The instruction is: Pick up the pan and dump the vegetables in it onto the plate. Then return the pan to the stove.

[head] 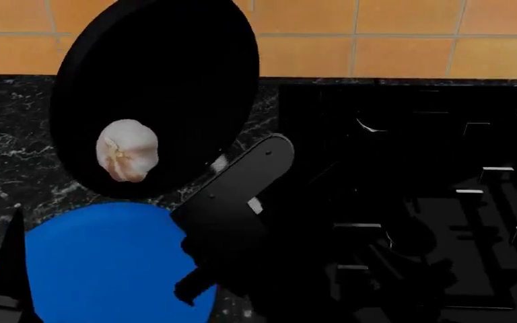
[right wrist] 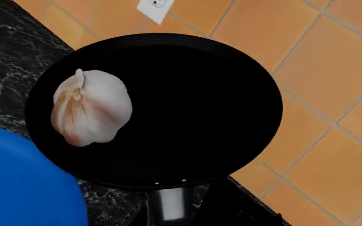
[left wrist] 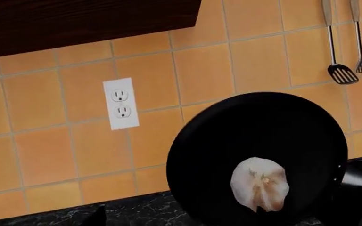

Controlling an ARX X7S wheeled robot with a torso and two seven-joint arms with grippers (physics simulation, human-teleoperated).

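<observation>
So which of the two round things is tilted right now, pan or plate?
The black pan, tipped steeply with the garlic bulb near its low edge; the blue plate lies flat below.

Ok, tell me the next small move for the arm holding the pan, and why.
Probably tip the pan a little further toward the plate. It is already steeply tilted above the plate's far edge, yet the garlic bulb sits near the pan's low rim, not yet out. The right gripper itself is visible at the handle, so its grip can be checked.
</observation>
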